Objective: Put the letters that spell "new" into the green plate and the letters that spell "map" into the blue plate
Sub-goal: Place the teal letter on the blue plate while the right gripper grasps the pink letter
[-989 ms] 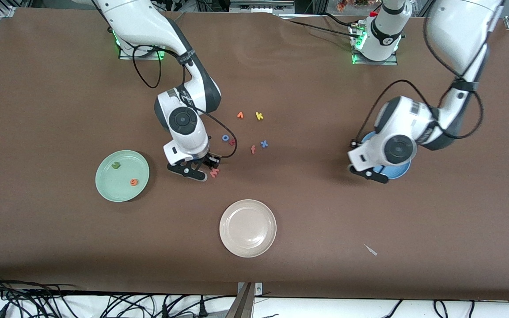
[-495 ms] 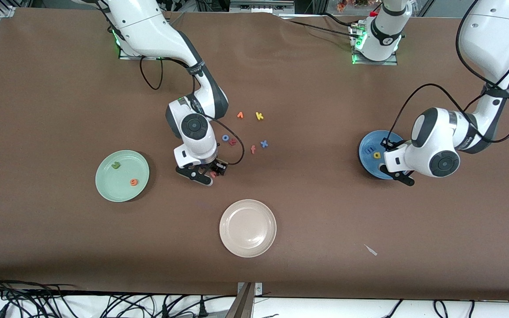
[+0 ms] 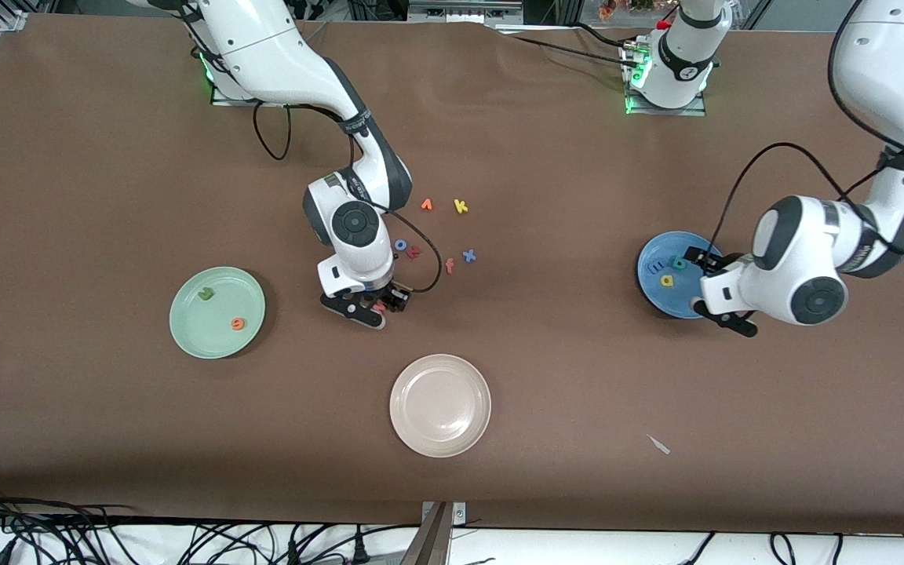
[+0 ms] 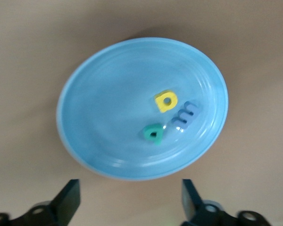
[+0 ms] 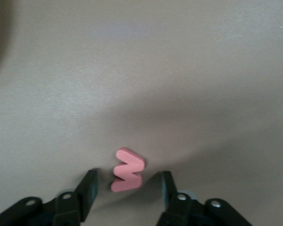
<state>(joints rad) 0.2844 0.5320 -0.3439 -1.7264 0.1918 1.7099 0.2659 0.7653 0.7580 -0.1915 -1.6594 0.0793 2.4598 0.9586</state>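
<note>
Left end effector [image 4: 127, 202]: I see its fingers wide apart and holding nothing, at the edge of the blue plate [image 3: 652, 292].
Blue plate: blue m [image 4: 185, 116], yellow a [image 4: 166, 101] and teal p [image 4: 153, 133] lie in it (close together).
Right end effector [image 5: 128, 190]: fingers apart, one each side of the salmon w [image 5: 127, 170] on the bench [image 3: 107, 180].
Green plate [image 3: 189, 329]: olive n [image 3: 205, 295] and orange e [image 3: 238, 322] inside.
</note>
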